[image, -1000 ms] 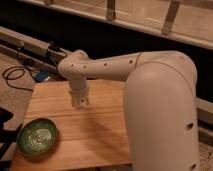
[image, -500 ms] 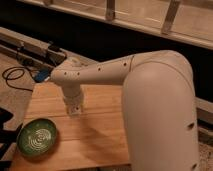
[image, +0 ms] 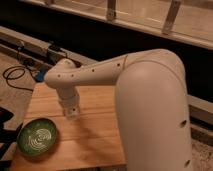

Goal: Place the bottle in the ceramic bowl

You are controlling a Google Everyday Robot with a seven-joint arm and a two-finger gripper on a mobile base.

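Observation:
The ceramic bowl (image: 37,136) is dark green with pale swirl lines inside. It sits on the front left corner of the wooden table (image: 95,135). My gripper (image: 71,112) hangs from the white arm over the table, pointing down, a little up and to the right of the bowl. A pale shape at the gripper's tip may be the white bottle, but I cannot make it out apart from the gripper. No bottle lies elsewhere on the table or in the bowl.
The large white arm (image: 150,100) covers the right half of the table. Black cables (image: 15,75) and a metal rail (image: 30,42) lie on the floor behind the table at the left. A dark wall and a railing stand behind.
The gripper has moved left and toward the table's front, closer to the bowl. The bowl has not moved.

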